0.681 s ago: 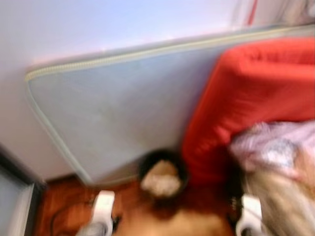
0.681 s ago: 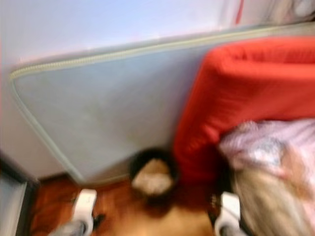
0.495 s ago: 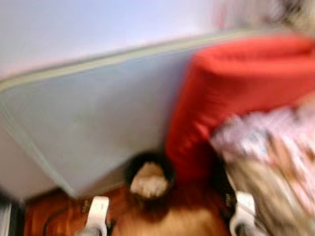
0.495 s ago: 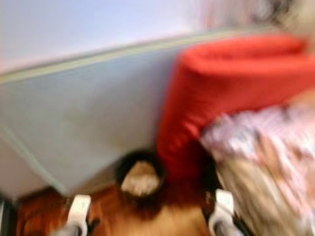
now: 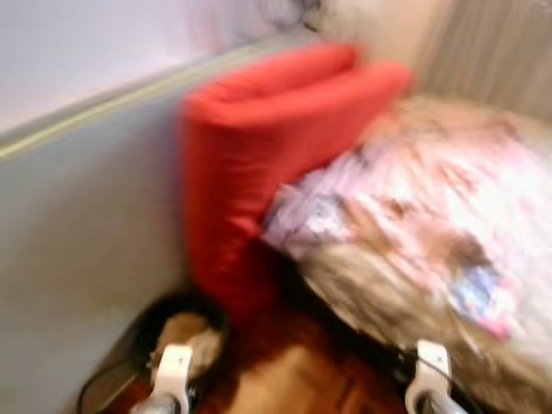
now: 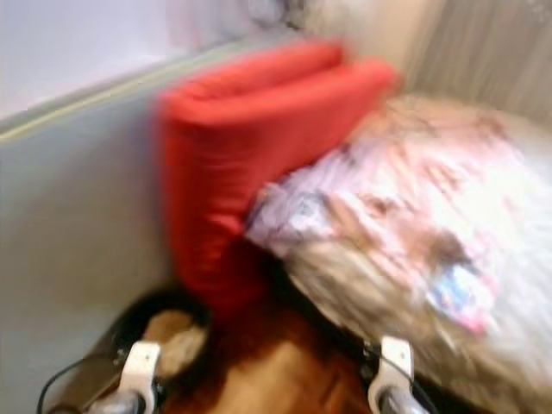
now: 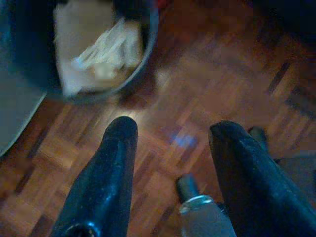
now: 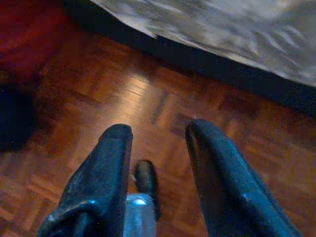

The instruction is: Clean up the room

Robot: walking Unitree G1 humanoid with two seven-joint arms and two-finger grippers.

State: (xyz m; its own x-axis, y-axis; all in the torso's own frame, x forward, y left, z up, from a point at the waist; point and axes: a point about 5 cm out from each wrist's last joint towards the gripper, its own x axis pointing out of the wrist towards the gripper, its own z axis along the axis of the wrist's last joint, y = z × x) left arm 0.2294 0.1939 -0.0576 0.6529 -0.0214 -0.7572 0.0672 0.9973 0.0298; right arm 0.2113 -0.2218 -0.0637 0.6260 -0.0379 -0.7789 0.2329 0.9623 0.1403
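Both my jaws hang released over parquet floor (image 8: 148, 103): left gripper (image 7: 170, 133) empty, black bin (image 7: 140, 54) of paper at its eleven o'clock; right gripper (image 8: 158, 133) empty, bedcover (image 5: 431, 216) at one o'clock, red mattress (image 5: 250, 147) beyond

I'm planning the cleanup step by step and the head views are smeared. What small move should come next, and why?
Probably keep turning right, toward the bed. Both grippers, left and right, hang open and empty over the parquet floor. The bin holding crumpled paper sits beside the red cushion, and the rumpled bedding is too blurred to pick a target.
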